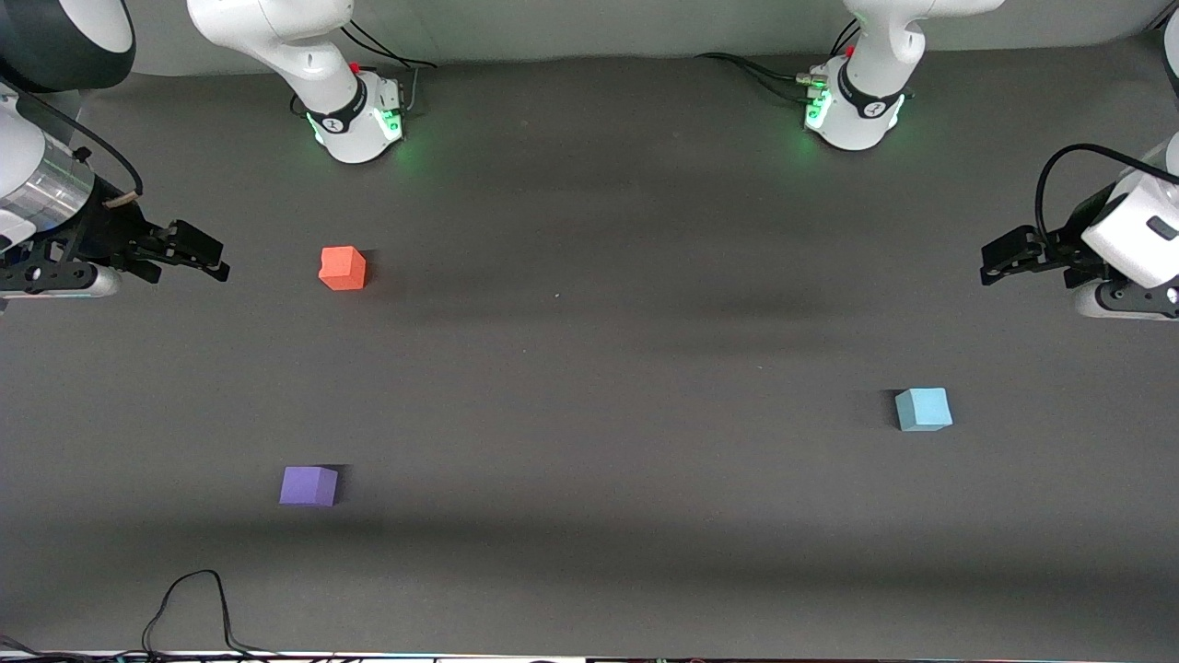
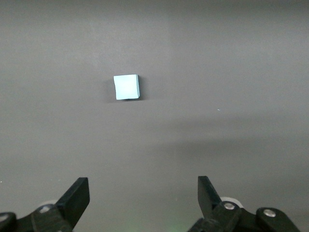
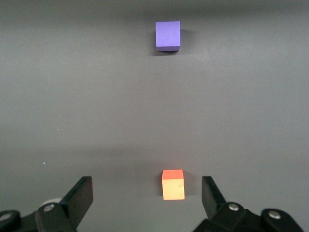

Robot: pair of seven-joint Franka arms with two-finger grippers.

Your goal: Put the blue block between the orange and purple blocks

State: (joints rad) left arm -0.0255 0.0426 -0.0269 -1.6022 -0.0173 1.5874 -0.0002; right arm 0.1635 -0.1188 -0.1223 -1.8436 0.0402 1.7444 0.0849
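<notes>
Front view: lying on the dark counter [image 1: 589, 368], toward the left arm's end, the blue block [image 1: 923, 409], untouched, well apart from the other two. Sitting toward the right arm's end, the orange block [image 1: 343, 268] farther from the camera and the purple block [image 1: 309, 485] nearer, a bare gap waiting between them. Hanging over the counter's edges, the left tool [image 1: 999, 258] at its own end and the right tool [image 1: 198, 253] at the other, both empty.

Left wrist view: showing the left tool [image 2: 144, 193] with fingers spread wide, gripping nothing, the blue block [image 2: 127, 87] lying flat ahead of it. Looking like a light, matte foam cube, probably soft and not slippery; best taken on two opposite flat sides, squeezing gently.

Right wrist view: showing the right tool [image 3: 147, 193] gaping wide and empty above the orange block [image 3: 173, 184], the purple block [image 3: 168, 35] well apart from it.
</notes>
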